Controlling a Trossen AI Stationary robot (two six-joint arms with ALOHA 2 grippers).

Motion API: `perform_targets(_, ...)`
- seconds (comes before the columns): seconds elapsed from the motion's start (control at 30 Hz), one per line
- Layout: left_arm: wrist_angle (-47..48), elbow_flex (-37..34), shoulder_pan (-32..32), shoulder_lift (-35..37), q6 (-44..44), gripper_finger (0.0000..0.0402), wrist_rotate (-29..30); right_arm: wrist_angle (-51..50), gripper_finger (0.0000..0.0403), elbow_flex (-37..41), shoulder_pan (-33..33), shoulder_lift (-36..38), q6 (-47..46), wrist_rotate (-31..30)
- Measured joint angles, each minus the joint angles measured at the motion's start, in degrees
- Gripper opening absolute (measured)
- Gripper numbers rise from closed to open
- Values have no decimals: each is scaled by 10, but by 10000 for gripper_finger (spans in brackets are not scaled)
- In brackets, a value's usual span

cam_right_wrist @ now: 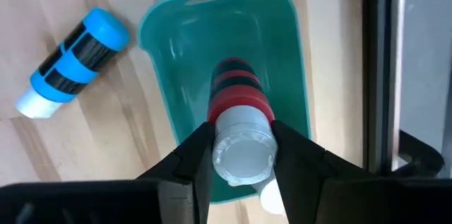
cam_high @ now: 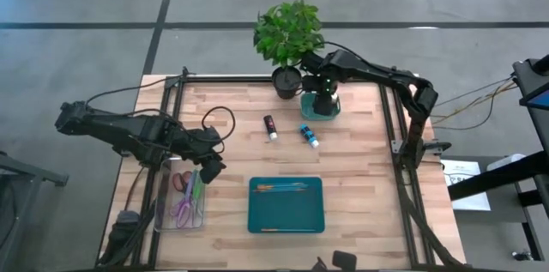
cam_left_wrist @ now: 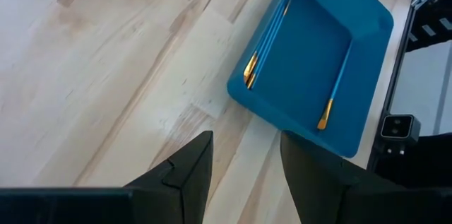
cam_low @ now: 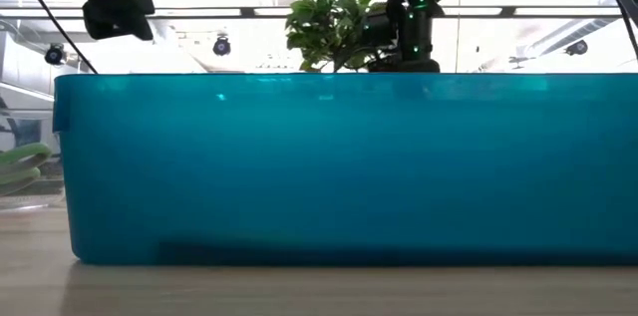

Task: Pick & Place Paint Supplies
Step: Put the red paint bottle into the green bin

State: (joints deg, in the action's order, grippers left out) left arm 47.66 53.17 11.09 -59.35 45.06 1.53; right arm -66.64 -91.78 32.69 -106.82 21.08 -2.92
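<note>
Your right tool (cam_right_wrist: 240,155) grips a red white-capped paint bottle (cam_right_wrist: 239,121) over the small teal plastic cup (cam_right_wrist: 286,68). Beside that cup, the blue bottle (cam_right_wrist: 73,61) awaits. Your left tool (cam_left_wrist: 244,174) stands part-open, empty.

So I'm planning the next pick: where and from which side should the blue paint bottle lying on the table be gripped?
Grip the blue paint bottle across the middle of its round body, coming straight down from above. It lies flat on the bare table, apart from the dark bottle, so both long sides look free; turn the tool crosswise to its length.

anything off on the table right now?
Nothing spilled or damaged. Two paint bottles lie on their sides on the wood, one dark, one blue; the right gripper holds a red bottle over the teal cup.
</note>
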Motion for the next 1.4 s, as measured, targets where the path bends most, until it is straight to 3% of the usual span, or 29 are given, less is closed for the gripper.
perform_targets(1.4, -17, 0, 0, 0, 13, 174, 0, 63, 110, 55, 22, -2, 27, 4)
